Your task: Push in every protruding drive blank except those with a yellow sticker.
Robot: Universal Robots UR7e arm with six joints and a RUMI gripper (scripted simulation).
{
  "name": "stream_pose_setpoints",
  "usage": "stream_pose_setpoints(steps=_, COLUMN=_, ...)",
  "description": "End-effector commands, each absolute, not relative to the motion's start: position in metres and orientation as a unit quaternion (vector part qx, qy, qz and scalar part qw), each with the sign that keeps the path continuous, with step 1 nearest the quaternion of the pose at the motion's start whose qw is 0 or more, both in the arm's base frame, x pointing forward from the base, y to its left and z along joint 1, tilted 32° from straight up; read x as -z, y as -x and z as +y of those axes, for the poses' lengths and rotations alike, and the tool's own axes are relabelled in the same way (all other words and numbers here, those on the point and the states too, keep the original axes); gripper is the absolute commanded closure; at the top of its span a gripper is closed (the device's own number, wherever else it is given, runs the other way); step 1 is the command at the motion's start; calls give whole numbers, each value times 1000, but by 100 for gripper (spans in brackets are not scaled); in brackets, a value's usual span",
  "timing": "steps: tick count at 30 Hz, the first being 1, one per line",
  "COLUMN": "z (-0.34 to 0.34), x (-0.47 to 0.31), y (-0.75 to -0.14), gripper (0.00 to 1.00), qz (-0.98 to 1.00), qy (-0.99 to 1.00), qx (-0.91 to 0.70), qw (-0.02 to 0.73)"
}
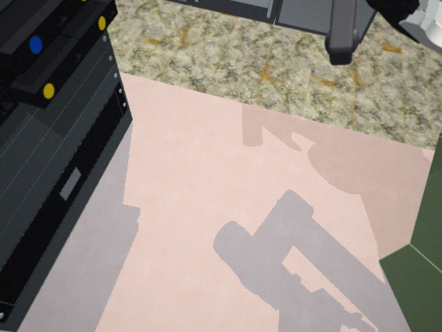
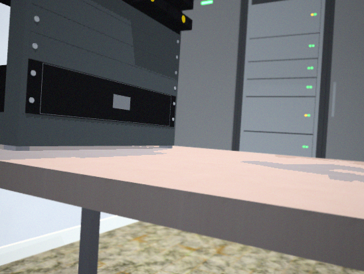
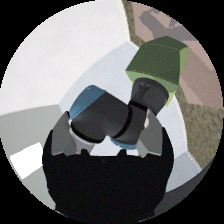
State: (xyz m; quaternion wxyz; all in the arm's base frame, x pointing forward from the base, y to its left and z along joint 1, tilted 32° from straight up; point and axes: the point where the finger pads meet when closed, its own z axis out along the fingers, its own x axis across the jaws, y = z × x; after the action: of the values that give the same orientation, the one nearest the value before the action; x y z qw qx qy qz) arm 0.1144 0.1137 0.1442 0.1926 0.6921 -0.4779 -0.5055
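On the table's (image 1: pixel 250 133) left side stands the rack (image 1: pixel 48 161), dark grey, w/ a black front panel (image 2: pixel 99 96) low down. Near its top, black drive blanks stick out of the front: two w/ a yellow sticker (image 1: pixel 48 90) (image 1: pixel 102 22), one w/ a blue sticker (image 1: pixel 35 44). Gripper (image 3: pixel 107 145) is well apart from the rack, fingers spread wide, holding nothing; wrist view shows it facing the arm's own dark joints and green base (image 3: pixel 157 62). A grey arm link (image 1: pixel 343 36) hangs over the floor beyond the table's far edge. Arm shadow lies on the table between base and rack. Server cabinets w/ green lights (image 2: pixel 282 83) stand behind; nothing solid sits between gripper and rack front.
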Motion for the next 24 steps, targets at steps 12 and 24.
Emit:
stream_pose_setpoints(steps=12, z=151, x=-181, y=-105, gripper=0, qz=-334, qy=-682, qx=640, qw=118)
stream_pose_setpoints(steps=24, z=173, x=-209, y=-109, gripper=0, qz=-249, qy=-647, qx=720, qw=49)
